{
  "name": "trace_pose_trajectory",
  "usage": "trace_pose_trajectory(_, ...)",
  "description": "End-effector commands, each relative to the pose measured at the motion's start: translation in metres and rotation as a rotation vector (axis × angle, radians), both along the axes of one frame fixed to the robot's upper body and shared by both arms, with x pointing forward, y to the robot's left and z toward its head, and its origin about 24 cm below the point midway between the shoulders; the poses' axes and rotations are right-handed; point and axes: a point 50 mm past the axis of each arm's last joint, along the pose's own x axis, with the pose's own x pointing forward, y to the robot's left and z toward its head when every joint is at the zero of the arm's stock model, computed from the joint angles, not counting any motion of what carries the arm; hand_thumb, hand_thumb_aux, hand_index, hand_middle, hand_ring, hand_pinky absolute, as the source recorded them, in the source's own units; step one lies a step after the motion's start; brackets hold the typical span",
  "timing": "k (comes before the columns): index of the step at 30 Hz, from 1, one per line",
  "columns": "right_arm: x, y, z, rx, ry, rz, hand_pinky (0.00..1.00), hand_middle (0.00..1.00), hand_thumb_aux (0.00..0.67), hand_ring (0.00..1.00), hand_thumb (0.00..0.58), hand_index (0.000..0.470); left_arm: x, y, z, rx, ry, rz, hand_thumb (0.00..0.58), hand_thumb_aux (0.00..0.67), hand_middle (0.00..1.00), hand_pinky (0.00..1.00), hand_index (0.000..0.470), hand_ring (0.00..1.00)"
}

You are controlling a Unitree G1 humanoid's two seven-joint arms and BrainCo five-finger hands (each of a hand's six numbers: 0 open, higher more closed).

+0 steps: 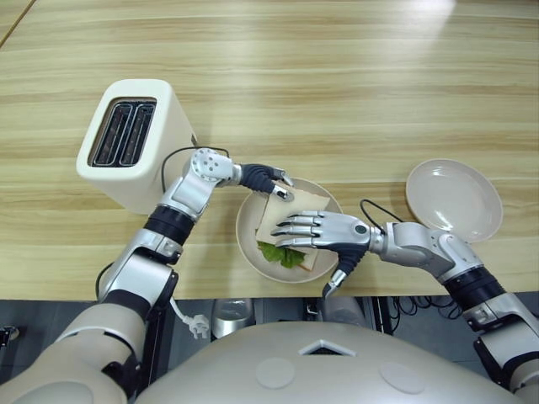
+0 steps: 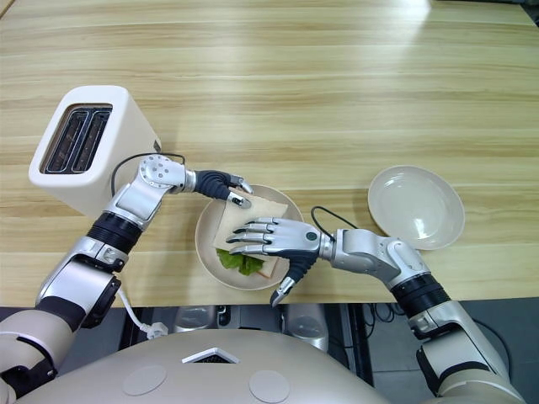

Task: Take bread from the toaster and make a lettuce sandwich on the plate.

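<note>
Low in the frame's centre, the right hand (image 1: 327, 233) lies flat with fingers spread on the bread (image 1: 310, 202), gripping nothing. Lettuce (image 1: 279, 252) peeks from under it (lower-left edge), all on the plate (image 1: 245, 229). The left hand (image 1: 260, 178) pinches the bread's upper-left corner. A second plate (image 1: 456, 200) sits right, the toaster (image 1: 169, 114) upper left.

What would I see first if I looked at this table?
First, two robot hands meeting over the sandwich on the middle plate: the right hand spreads flat over the top slice, and the left hand is at its far corner. Green lettuce peeks out at the near edge. A white toaster stands to the left, and an empty plate sits to the right.
</note>
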Motion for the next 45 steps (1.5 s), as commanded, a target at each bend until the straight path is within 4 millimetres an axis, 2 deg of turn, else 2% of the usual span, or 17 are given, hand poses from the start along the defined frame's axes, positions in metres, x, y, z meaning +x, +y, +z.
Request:
trace_pose_trajectory(1, -0.001, -0.004, -0.012, -0.065, 0.067, -0.038, 0.00, 0.00, 0.000, 0.00, 0.000, 0.000, 0.008, -0.007, 0.010, 0.000, -0.128, 0.004, 0.000, 0.000, 0.00, 0.00, 0.000, 0.00)
trace_pose_trajectory(6, -0.003, -0.004, -0.013, -0.070, 0.085, -0.045, 0.00, 0.00, 0.000, 0.00, 0.000, 0.000, 0.029, 0.003, 0.041, 0.027, -0.407, 0.092, 0.000, 0.000, 0.00, 0.00, 0.000, 0.00)
trace_pose_trajectory(10, -0.002, -0.002, -0.013, -0.070, 0.085, -0.051, 0.00, 0.00, 0.000, 0.00, 0.000, 0.000, 0.045, 0.013, 0.076, 0.025, -0.652, 0.212, 0.000, 0.000, 0.00, 0.00, 0.000, 0.00)
trace_pose_trajectory(13, 0.002, -0.002, -0.013, -0.075, 0.067, -0.066, 0.00, 0.00, 0.000, 0.00, 0.000, 0.000, 0.054, 0.023, 0.091, 0.083, -0.848, 0.325, 0.000, 0.000, 0.00, 0.00, 0.000, 0.00)
trace_pose_trajectory(16, 0.007, -0.003, -0.011, -0.060, 0.039, -0.093, 0.00, 0.00, 0.000, 0.00, 0.000, 0.000, 0.053, 0.030, 0.095, 0.070, -0.938, 0.406, 0.000, 0.000, 0.00, 0.00, 0.000, 0.00)
trace_pose_trajectory(22, 0.013, 0.000, -0.001, 0.008, -0.011, -0.113, 0.00, 0.00, 0.000, 0.00, 0.000, 0.000, 0.037, 0.035, 0.086, -0.013, -0.925, 0.476, 0.000, 0.000, 0.00, 0.00, 0.000, 0.00)
trace_pose_trajectory(29, 0.019, 0.006, 0.037, 0.309, -0.203, -0.137, 0.00, 0.00, 0.000, 0.00, 0.000, 0.000, 0.020, 0.042, 0.075, -0.088, -0.847, 0.536, 0.000, 0.000, 0.00, 0.00, 0.000, 0.00)
trace_pose_trajectory(34, 0.017, 0.005, 0.054, 0.424, -0.313, -0.138, 0.00, 0.00, 0.000, 0.00, 0.000, 0.000, 0.007, 0.042, 0.070, -0.135, -0.803, 0.552, 0.000, 0.000, 0.00, 0.00, 0.000, 0.00)
trace_pose_trajectory(37, 0.017, 0.003, 0.056, 0.440, -0.353, -0.154, 0.00, 0.00, 0.000, 0.00, 0.000, 0.000, 0.001, 0.044, 0.069, -0.153, -0.786, 0.569, 0.000, 0.000, 0.00, 0.00, 0.000, 0.00)
trace_pose_trajectory(42, 0.020, -0.008, 0.040, 0.269, -0.428, -0.167, 0.00, 0.00, 0.000, 0.00, 0.000, 0.000, -0.014, 0.055, 0.068, -0.185, -0.773, 0.620, 0.000, 0.000, 0.00, 0.00, 0.000, 0.00)
trace_pose_trajectory(45, 0.020, -0.013, 0.036, 0.247, -0.462, -0.180, 0.00, 0.00, 0.000, 0.00, 0.000, 0.000, -0.025, 0.065, 0.073, -0.211, -0.785, 0.673, 0.000, 0.000, 0.00, 0.00, 0.000, 0.00)
